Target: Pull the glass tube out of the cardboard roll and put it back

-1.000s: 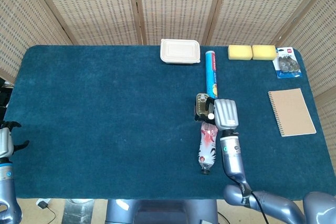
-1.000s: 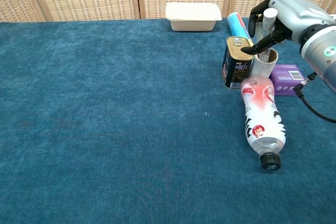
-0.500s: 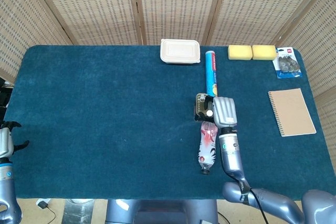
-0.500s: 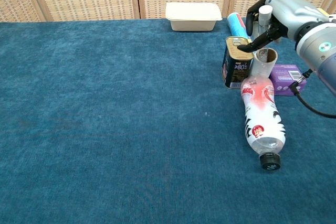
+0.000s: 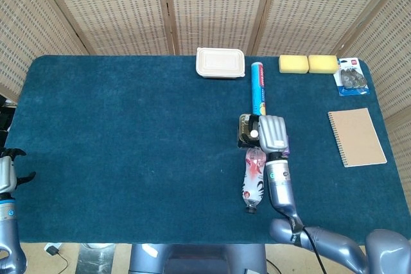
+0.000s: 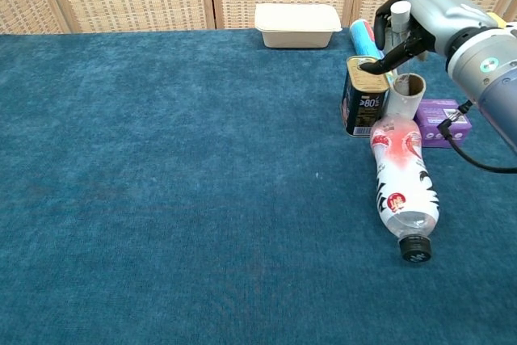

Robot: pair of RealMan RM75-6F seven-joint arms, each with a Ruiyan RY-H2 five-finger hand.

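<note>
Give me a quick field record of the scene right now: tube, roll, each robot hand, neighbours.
tube: clear glass tube with white cap, lifted clear above the roll
roll: upright white cardboard roll, top open
right robot hand: holds the tube
left robot hand: at the table's left edge, holding nothing
neighbours: dark tin can beside the roll; plastic bottle lying in front

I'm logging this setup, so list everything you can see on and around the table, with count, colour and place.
glass tube: 1, clear with white cap, held above the roll
cardboard roll: 1, white, upright beside the can
can: 1, dark, gold top
bottle: 1, red-white label, lying
purple box: 1, right of the roll
blue tube: 1, lying
container: 1, beige, far edge
sponges: 2, yellow
notebook: 1, tan
blister pack: 1, blue
right hand: grips the tube
left hand: idle, table's left edge
</note>
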